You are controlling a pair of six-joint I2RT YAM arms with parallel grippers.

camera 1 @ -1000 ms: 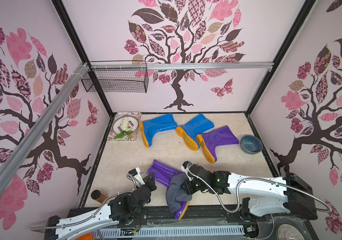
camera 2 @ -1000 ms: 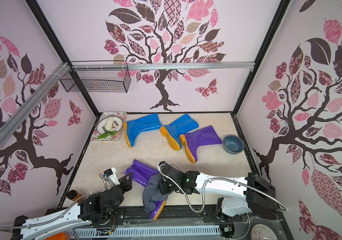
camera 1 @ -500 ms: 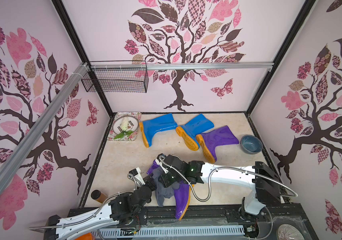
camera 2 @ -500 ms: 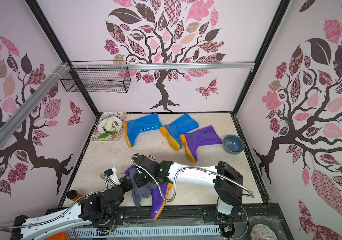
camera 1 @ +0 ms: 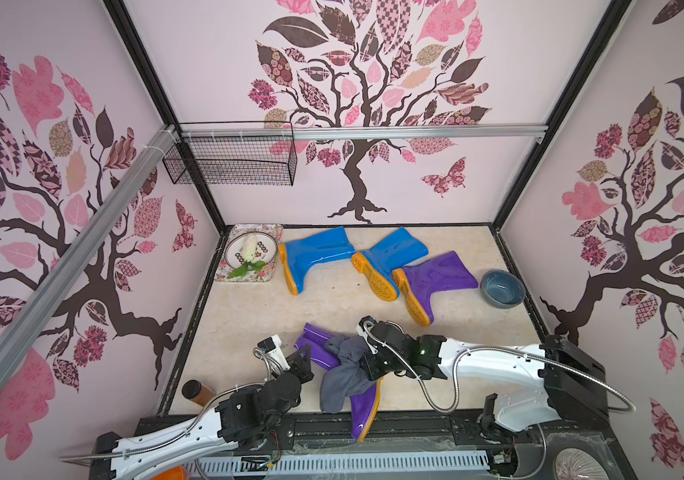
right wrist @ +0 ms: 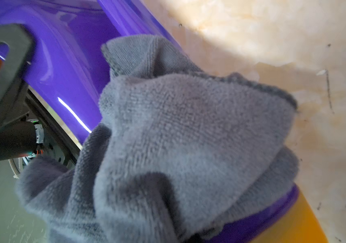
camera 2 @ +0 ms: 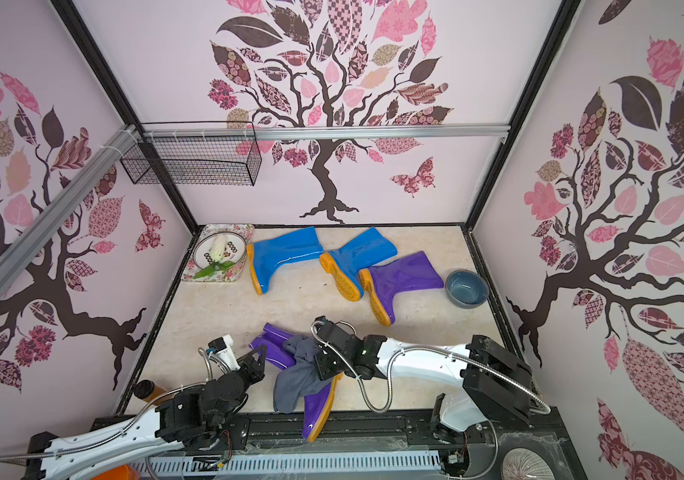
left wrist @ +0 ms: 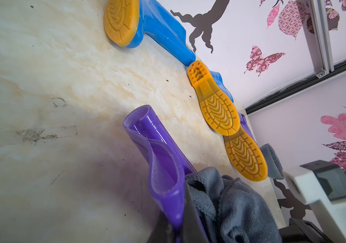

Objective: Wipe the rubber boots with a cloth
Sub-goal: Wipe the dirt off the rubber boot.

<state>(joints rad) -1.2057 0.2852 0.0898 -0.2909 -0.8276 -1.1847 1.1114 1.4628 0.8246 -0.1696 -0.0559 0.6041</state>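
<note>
Now: right gripper [camera 1: 365, 368] clamped on cloth [camera 1: 340, 384] (draped over near purple boot [camera 1: 363, 415]); left gripper [camera 1: 306, 360] pinching its shaft rim.

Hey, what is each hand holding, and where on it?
The left hand pinches the near purple boot by its shaft wall near the opening; the right hand grips the cloth by a bunched fold.

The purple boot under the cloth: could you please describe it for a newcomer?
Look at the front edge of the beige table. A purple boot lies there, toe poking past the edge. Unlike the other purple boot at the back, it has the grey cloth draped over it.
</note>
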